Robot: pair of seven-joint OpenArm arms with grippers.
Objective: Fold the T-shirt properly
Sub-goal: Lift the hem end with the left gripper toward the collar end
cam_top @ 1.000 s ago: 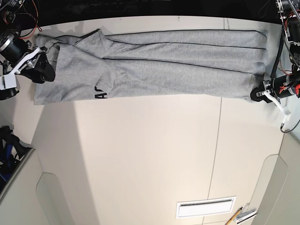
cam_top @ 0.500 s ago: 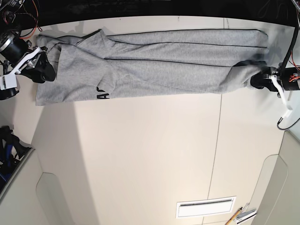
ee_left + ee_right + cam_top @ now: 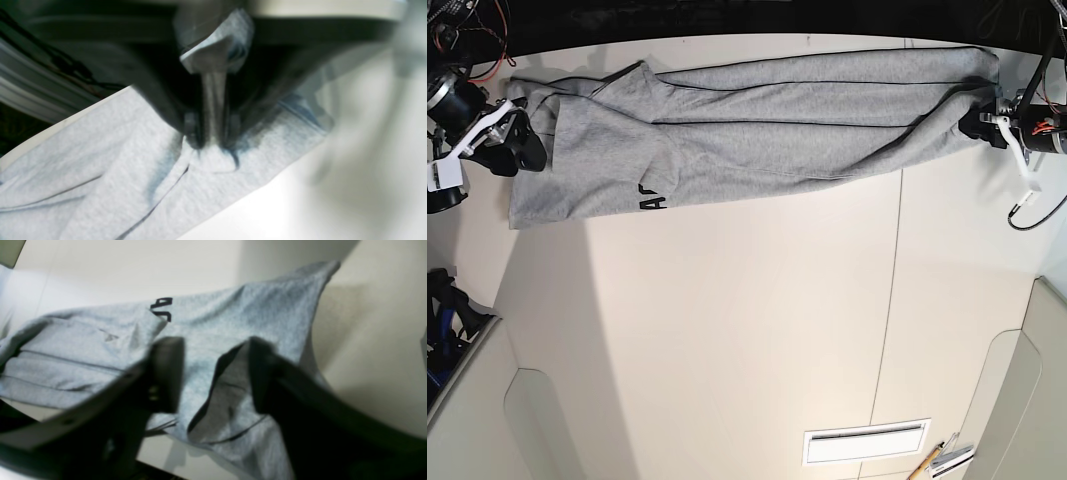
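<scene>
Across the far edge of the pale table [image 3: 727, 330] the grey T-shirt [image 3: 757, 125] lies stretched in long folds, black lettering [image 3: 653, 198] peeking out near one end. On the base view's right, the left gripper [image 3: 979, 125] is clamped onto the cloth's corner. Opposite it, the right gripper [image 3: 522, 140] has its jaws spread apart over the fabric.

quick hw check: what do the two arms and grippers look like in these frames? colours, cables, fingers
Both arms are black with white brackets near the wrist. The right gripper has two thick, flat-faced matte black fingers. The left gripper is blurred: dark housing, a pale grey piece down the centre. In the base view, red and black wires run along the left arm, with a white piece jutting out; the right arm has a black cylindrical body.
</scene>
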